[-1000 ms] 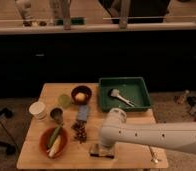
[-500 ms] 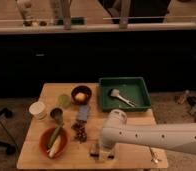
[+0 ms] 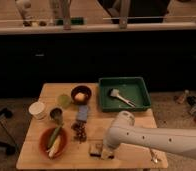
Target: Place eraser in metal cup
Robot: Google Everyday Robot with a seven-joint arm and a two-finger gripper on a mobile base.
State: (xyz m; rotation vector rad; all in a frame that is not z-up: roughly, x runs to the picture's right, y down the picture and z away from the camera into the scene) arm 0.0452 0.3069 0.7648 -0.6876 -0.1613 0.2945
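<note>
The eraser (image 3: 94, 148), a small dark block with a paler top, lies near the front edge of the wooden table (image 3: 136, 122). My gripper (image 3: 104, 151) is down at the eraser's right side, touching or very close to it, at the end of the white arm that reaches in from the right. The metal cup (image 3: 56, 115), small and grey with a dark inside, stands upright at the left of the table, between the white paper cup (image 3: 37, 110) and the blue-grey flat rectangle (image 3: 82, 113). It is well to the left of and beyond the gripper.
A green tray (image 3: 141, 95) holding a pale utensil sits at the back right. A brown bowl (image 3: 81, 94) and a pale green cup (image 3: 64, 100) stand at the back. An orange bowl (image 3: 53, 141) with greens is at the front left, with a dark red cluster (image 3: 79, 131) beside it.
The arm and gripper have stayed almost in place at the eraser, settling slightly lower. The other objects have not moved.
</note>
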